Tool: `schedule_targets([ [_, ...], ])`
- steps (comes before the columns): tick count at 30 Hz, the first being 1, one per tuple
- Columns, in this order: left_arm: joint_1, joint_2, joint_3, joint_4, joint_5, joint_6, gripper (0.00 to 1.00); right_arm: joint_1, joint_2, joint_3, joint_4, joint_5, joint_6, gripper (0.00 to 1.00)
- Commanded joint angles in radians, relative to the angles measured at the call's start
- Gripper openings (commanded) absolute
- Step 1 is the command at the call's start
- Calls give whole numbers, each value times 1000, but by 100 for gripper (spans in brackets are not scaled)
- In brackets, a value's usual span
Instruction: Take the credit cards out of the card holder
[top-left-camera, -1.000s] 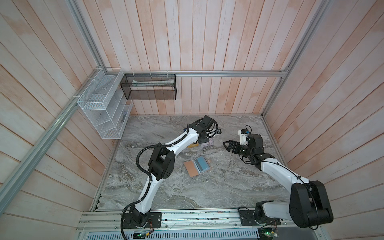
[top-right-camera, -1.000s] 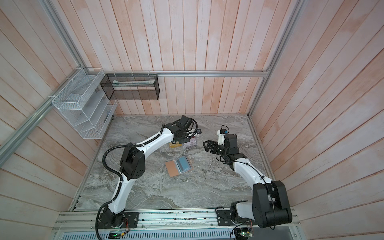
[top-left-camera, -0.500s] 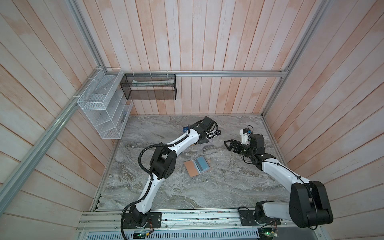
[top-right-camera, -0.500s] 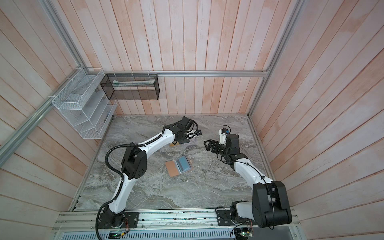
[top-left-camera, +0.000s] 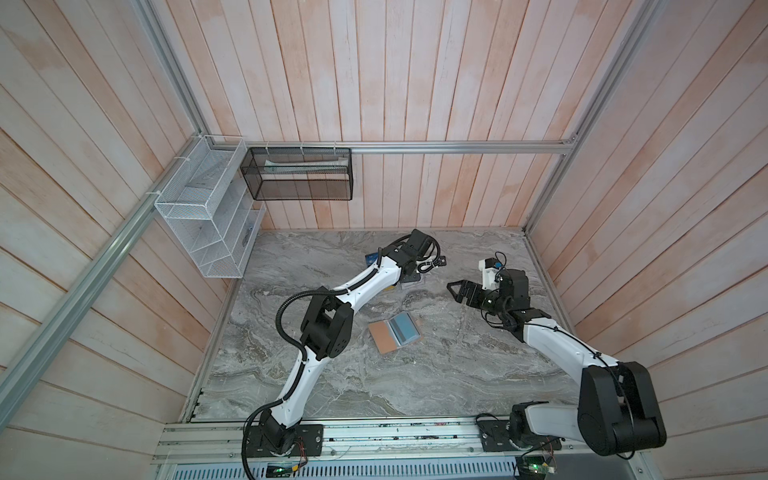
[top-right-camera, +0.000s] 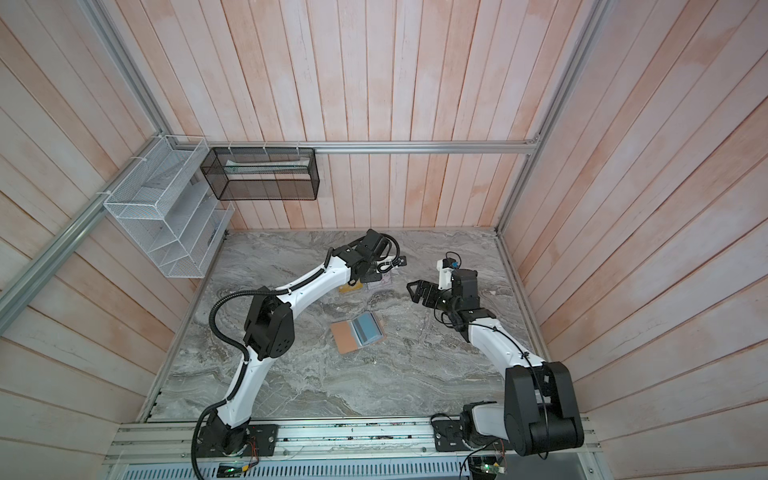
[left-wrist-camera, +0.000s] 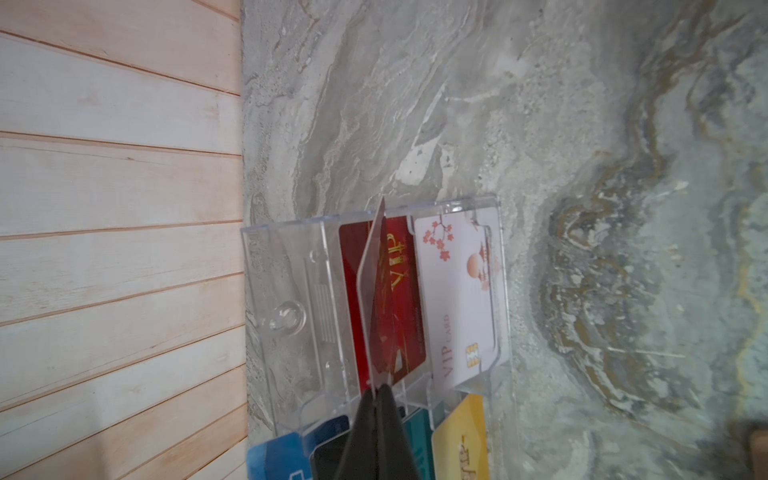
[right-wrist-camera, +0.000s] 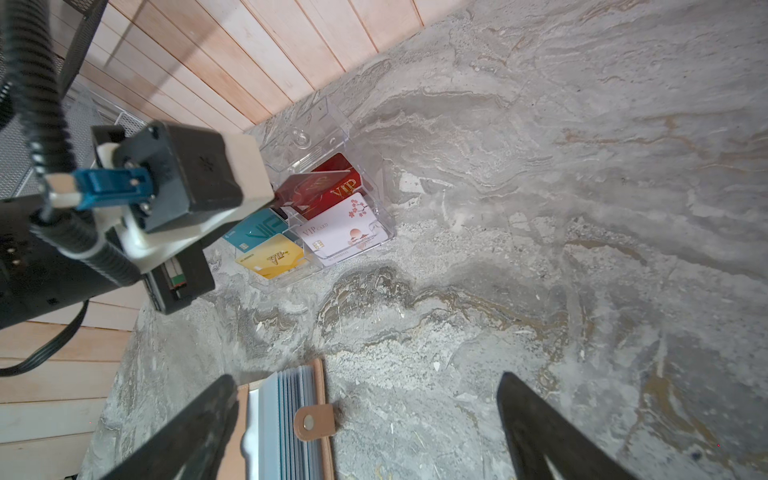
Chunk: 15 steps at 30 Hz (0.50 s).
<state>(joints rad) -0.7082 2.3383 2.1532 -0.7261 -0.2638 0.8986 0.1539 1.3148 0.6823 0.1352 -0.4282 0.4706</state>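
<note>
The card holder (top-left-camera: 381, 338) (top-right-camera: 344, 337) is a tan booklet lying open mid-table, with blue-grey card sleeves (top-left-camera: 404, 328) (top-right-camera: 368, 328) on its right side. Its sleeves and snap tab (right-wrist-camera: 313, 422) show in the right wrist view. My left gripper (left-wrist-camera: 380, 388) is shut on one credit card (left-wrist-camera: 371, 291) held edge-on over a clear acrylic stand (left-wrist-camera: 291, 291). That card looks dark red (right-wrist-camera: 309, 183) in the right wrist view. My right gripper (top-left-camera: 455, 291) (right-wrist-camera: 365, 378) is open and holds nothing, above the table beside the card holder.
The acrylic stand (right-wrist-camera: 318, 124) (top-right-camera: 384, 283) near the back wall holds red, white, yellow, teal, blue and black cards. A white wire rack (top-left-camera: 208, 224) and a black mesh basket (top-left-camera: 299, 174) hang at the back left. Wooden walls surround the marble table (top-left-camera: 415, 386).
The left wrist has risen slightly over the acrylic stand, still holding its card. The right arm has hardly moved and stays open.
</note>
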Motion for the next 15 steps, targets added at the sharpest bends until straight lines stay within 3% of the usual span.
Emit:
schedule_targets([
  [1, -2, 13, 27, -15, -31, 19, 0, -5, -2, -10, 21, -20, 6, 98],
  [15, -10, 26, 55, -53, -42, -17, 0, -5, 8, -15, 43, -21, 8, 98],
])
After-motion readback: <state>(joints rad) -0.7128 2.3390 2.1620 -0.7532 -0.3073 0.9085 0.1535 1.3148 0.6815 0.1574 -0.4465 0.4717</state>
